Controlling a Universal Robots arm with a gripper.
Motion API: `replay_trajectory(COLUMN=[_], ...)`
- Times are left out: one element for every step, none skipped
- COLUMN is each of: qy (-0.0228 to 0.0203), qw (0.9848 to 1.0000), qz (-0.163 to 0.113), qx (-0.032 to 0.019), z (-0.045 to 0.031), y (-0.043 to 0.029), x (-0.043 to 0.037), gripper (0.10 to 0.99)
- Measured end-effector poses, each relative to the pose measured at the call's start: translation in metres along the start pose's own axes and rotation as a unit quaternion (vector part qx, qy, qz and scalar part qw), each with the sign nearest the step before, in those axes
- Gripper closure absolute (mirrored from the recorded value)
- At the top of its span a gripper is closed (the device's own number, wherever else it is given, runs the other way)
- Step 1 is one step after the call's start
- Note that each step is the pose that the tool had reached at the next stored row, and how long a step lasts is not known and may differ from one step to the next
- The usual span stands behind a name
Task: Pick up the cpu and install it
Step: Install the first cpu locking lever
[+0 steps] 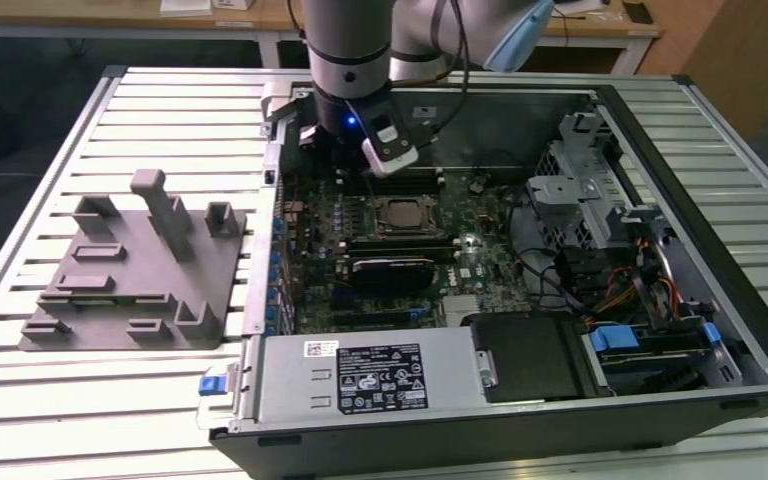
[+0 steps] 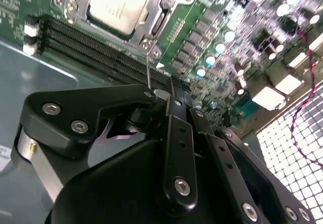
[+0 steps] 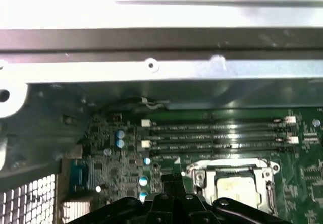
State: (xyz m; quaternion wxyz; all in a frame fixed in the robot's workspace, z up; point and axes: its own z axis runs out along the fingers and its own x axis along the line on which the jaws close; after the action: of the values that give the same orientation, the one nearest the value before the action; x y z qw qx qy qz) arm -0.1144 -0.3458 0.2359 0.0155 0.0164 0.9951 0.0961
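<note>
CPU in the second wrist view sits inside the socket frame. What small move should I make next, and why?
Probably a short straight lift of the gripper. The cpu lies flat inside the socket frame, and the gripper hangs low over the memory slots beside it, near the wire lever.

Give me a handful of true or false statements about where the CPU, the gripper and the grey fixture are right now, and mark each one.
1. The cpu sits inside the socket frame on the motherboard. True.
2. The gripper is clamped on the cpu. False: it carries nothing and hangs beside the socket, over the memory slots.
3. The grey fixture lies outside the computer case, on the exterior view's left. True.
4. The cpu rests on the grey fixture. False: the cpu is in the socket.
</note>
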Motion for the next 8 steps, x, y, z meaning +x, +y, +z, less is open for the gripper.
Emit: replay_trajectory(qy=[0.0001,0.0002,0.0004,0.0005,0.0004,0.0004,0.0005,0.0005], qw=[1.0,1.0,0.9999,0.9999,0.9999,0.9999,0.9999,0.9999], qz=[0.0,0.0,0.0,0.0,0.0,0.001,0.001,0.001], qx=[-0.0044,-0.0085,-0.0126,-0.016,-0.0166,-0.0167,-0.0168,-0.0168], z=[0.0,-0.0001,-0.0001,-0.0001,0.0,0.0,0.0,-0.0001], y=[-0.0001,-0.0002,-0.0003,-0.0004,-0.0003,-0.0003,-0.0003,-0.0003], x=[0.0001,0.0001,0.0001,0.0001,0.0001,0.0001,0.0001,0.0], gripper=[0.98,0.98,0.98,0.98,0.98,0.98,0.98,0.98])
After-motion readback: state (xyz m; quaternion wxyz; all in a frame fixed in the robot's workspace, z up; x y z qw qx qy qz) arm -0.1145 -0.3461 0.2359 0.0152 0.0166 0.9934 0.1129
